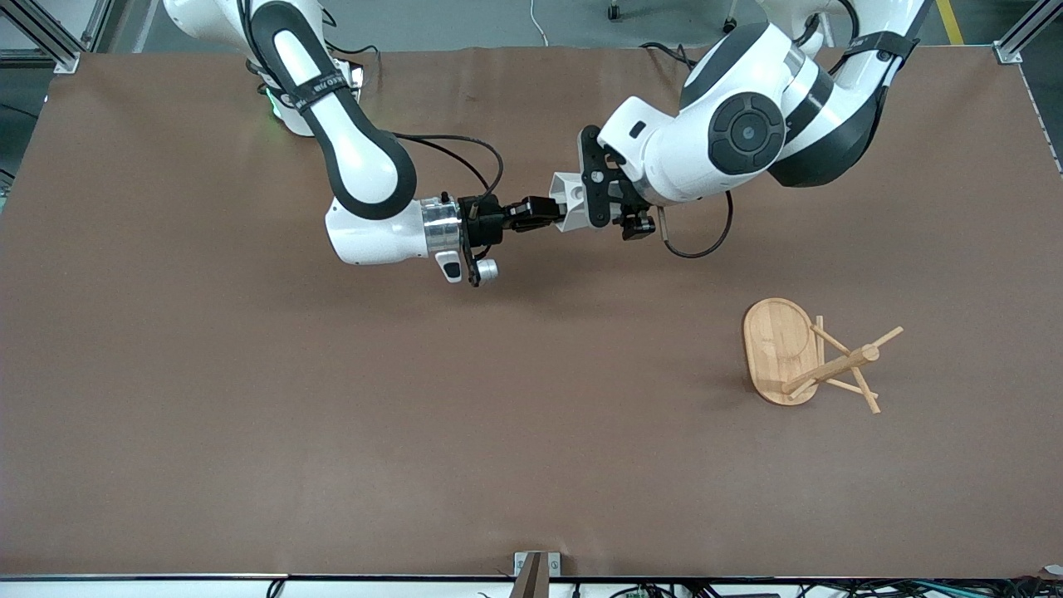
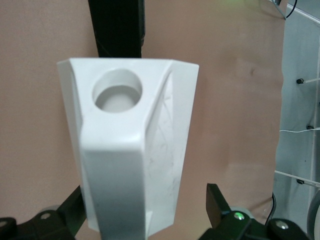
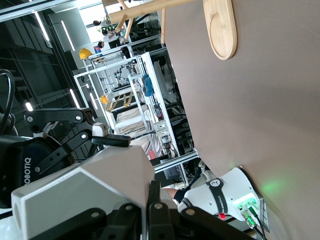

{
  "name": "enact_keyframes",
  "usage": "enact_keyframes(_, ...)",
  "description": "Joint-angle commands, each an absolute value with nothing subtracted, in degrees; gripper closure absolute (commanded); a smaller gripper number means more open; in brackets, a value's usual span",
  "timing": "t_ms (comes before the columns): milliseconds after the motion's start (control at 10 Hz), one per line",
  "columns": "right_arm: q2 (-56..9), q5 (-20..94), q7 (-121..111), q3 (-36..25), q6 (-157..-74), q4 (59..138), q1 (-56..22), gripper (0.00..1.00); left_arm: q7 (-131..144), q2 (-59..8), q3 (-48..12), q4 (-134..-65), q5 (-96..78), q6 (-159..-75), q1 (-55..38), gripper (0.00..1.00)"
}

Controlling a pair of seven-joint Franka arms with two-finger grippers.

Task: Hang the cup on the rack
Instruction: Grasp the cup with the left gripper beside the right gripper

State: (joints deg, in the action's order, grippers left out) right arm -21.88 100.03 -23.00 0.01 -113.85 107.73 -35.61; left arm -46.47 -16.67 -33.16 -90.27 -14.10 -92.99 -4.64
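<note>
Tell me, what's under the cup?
Only bare brown table. The cup is up in the air, between the left gripper and right gripper. Its inside is visible.

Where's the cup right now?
In the front view, the cup is up in the air over mid-table, between the right gripper and left gripper, away from the rack.
</note>
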Motion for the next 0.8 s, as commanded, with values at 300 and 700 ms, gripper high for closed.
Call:
enact_keyframes(300,-20.3,101.95,-22.41,0.09,-114.26,107.49,-35.68,0.99,-48.87,-17.93,-34.1,-93.6,-14.41,-96.41,-3.87,0.06)
enact_keyframes(700,-20.21,101.95,-22.59,0.09,-114.26,107.49,-35.68,0.99,-48.96,-17.93,-34.19,-93.34,-14.5,-98.43,-3.87,0.27)
